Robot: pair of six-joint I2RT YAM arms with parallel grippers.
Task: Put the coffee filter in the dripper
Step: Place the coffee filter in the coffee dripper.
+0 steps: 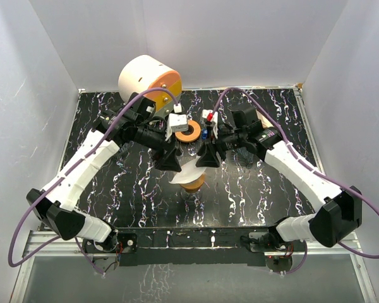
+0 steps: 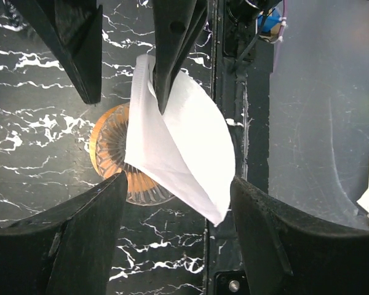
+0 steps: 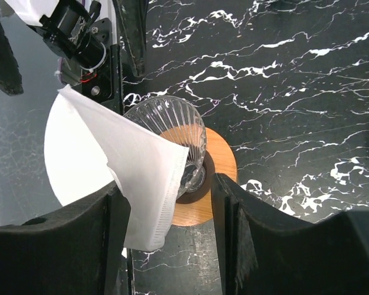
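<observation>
**Top external view.** The coffee filter [image 1: 184, 173] lies tilted over the dripper [image 1: 194, 184] at the middle of the tabletop [image 1: 259, 189], between the left hand [image 1: 167, 161] and the right hand [image 1: 208, 158]. Risk: the paper is not seated. If it is let go here, it is likely to slide off the rim.

**Left wrist view.** The left hand [image 2: 178, 179] stands with its fingers apart. The lower corner of the coffee filter [image 2: 184, 147] hangs between them, and no clamp is visible. The right hand [image 2: 128, 101] also stands apart, and one of its fingers [image 2: 172, 67] sits in a fold of the paper. Risk: withdrawing that finger may drag the paper off the dripper [image 2: 111, 147], which shows mostly beside the paper. The paper is white, folded and fan-shaped.

**Right wrist view.** The right hand [image 3: 169, 184] is apart, and the coffee filter [image 3: 98, 147] touches one of its fingers. Only one corner of the paper reaches the ribbed glass dripper [image 3: 172, 132] on its wooden base [image 3: 220, 166]. The larger part overhangs outside the rim. A crimped seam runs along one edge. Risk: a downward push may crease the paper flat instead of opening it into the cone.
</observation>
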